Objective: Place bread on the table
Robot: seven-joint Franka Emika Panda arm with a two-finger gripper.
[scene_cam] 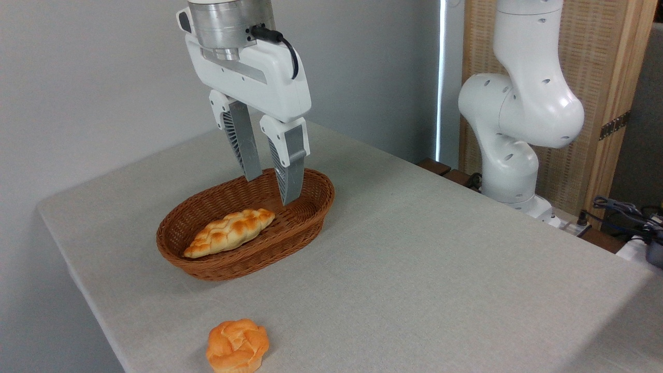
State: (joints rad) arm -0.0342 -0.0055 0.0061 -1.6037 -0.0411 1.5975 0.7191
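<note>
Progress: nothing done yet, I'd say; bread (pixel 229 232) lies in the basket (pixel 310 220), not on the surface (pixel 440 269) | Left: grasp, lift out, set down | Hand (pixel 272 191): empty, fingers parted, pointing down, above basket's far end, clear of bread | Bun (pixel 238 346): on surface, near front edge

Soft, even indoor light; a bright daylight strip (pixel 441 77) glows at the curtain gap (slightly blown out). Shadows stay faint beneath the basket (pixel 243 254). Focus is sharp throughout.
</note>
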